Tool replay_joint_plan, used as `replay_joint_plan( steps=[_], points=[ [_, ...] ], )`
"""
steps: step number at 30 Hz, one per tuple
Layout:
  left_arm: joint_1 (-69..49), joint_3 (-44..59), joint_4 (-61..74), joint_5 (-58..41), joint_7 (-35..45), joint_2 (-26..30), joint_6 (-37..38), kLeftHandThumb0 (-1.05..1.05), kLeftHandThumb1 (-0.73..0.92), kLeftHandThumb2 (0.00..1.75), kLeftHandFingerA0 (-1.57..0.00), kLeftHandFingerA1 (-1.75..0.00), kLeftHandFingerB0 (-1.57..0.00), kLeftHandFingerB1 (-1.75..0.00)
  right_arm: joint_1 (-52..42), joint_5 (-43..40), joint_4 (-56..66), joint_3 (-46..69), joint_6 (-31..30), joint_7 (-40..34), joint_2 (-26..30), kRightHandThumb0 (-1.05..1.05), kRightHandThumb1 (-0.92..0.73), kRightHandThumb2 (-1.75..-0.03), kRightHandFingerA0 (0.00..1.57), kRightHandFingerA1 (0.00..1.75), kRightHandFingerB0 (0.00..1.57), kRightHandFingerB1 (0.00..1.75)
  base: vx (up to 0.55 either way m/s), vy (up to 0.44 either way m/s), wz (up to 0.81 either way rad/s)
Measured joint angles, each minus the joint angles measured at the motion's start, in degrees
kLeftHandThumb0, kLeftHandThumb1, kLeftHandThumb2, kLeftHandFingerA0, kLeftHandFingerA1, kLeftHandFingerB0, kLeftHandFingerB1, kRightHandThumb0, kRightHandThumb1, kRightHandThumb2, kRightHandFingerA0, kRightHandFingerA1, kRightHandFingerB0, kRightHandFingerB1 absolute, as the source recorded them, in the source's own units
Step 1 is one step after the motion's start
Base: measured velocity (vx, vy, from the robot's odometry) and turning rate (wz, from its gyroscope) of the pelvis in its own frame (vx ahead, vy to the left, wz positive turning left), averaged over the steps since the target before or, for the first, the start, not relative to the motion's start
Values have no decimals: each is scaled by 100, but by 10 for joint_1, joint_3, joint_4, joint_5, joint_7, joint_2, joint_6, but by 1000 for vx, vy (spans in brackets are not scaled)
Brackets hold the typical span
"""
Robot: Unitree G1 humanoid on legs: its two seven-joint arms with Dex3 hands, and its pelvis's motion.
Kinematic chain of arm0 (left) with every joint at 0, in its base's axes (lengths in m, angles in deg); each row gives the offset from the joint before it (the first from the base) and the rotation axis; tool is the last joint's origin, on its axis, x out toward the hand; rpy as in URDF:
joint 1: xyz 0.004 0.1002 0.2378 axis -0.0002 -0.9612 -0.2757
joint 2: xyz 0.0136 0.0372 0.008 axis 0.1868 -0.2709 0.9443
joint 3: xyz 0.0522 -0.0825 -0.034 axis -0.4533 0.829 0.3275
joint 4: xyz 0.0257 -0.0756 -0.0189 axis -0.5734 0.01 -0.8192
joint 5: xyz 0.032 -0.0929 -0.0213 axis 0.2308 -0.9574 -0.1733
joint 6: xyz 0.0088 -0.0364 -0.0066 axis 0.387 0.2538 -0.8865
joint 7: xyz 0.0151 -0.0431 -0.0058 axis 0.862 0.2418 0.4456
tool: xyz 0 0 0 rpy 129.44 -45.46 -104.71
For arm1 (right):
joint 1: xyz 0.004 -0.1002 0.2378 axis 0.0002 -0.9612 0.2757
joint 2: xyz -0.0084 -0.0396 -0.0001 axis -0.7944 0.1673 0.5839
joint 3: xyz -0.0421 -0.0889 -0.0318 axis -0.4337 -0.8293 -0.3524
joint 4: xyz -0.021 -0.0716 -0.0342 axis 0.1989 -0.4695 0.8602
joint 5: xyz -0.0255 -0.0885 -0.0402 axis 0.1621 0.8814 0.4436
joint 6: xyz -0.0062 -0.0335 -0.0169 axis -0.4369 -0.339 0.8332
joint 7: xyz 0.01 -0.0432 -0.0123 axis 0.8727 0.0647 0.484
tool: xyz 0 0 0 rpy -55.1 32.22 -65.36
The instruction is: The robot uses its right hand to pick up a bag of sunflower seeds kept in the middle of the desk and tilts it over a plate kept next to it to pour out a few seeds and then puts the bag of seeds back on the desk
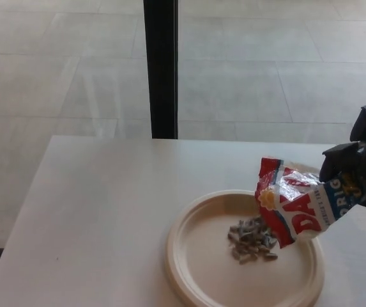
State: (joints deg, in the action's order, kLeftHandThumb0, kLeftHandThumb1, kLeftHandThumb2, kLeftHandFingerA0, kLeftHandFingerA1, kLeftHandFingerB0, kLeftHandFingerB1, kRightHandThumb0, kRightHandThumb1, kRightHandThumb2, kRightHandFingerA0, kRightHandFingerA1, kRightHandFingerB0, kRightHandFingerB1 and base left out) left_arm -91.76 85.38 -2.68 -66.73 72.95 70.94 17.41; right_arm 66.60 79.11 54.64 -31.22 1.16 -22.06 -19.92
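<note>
Now the pour is under way: a small heap of seeds (252, 238) lies on the plate (189, 268), just below and to the left of the right hand (360, 173). That hand is clamped on the bag (294, 203), held above the plate's right side, long axis slanting down-left, mouth toward the seeds. Next, I'd judge, keep pouring, then tip it upright and set it on the desk (99, 211).

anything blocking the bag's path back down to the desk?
Nothing visible does. The right hand holds the bag of seeds tilted over the plate, seeds piled beneath its mouth. The desk around the plate shows nothing else on it.
</note>
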Motion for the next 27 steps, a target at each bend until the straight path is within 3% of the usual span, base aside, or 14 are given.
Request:
replay_joint_plan(
  steps=[3, 4, 5, 7, 14, 21, 22, 27],
  points=[
    [1, -5, 0, 1, -1, 2, 0, -80, 72, 63, -45, -52, -51, -38, 0, 1, 8, 0, -1, 5, 0, -30, -67, -67, 93, 165, 82, 67, 0, 0, 0],
    [1, -6, 0, 1, -1, 3, 0, -79, 73, 63, -45, -52, -52, -39, 0, 2, 10, 0, -1, 5, 0, -24, -67, -71, 90, 167, 82, 94, 0, 0, 0],
    [1, -6, 0, 1, -1, 3, 0, -78, 72, 62, -45, -51, -51, -39, 0, 4, 12, 0, 0, 5, 0, -20, -64, -84, 85, 170, 80, 129, 0, 0, 0],
    [2, -4, 0, 1, -1, 3, 0, -78, 72, 62, -45, -53, -50, -39, -1, 5, 12, 1, 1, 5, 0, -17, -58, -99, 84, 175, 76, 159, 0, 0, 0],
    [-2, 3, 1, -1, 3, 3, -1, -83, 71, 63, -42, -52, -50, -39, -57, -14, 30, 33, -23, 8, -40, -15, -57, -107, 83, 175, 67, 163, 0, 0, 0],
    [-6, 4, 1, -1, 6, 3, -1, -83, 73, 62, -46, -49, -52, -38, -149, -45, 43, 72, -54, 3, -115, -12, -49, -118, 87, 175, 72, 164, 0, 0, 0],
    [-7, 3, 0, -1, 6, 3, -1, -82, 73, 63, -45, -48, -52, -38, -160, -49, 42, 76, -57, 0, -126, -13, -50, -119, 80, 175, 70, 167, 0, 0, 0],
    [-10, 2, -1, -1, 5, 3, -1, -81, 73, 63, -47, -50, -53, -38, -201, -82, 36, 109, -61, -16, -186, -13, -60, -106, 82, 175, 73, 164, 0, 0, 0]
  ],
)
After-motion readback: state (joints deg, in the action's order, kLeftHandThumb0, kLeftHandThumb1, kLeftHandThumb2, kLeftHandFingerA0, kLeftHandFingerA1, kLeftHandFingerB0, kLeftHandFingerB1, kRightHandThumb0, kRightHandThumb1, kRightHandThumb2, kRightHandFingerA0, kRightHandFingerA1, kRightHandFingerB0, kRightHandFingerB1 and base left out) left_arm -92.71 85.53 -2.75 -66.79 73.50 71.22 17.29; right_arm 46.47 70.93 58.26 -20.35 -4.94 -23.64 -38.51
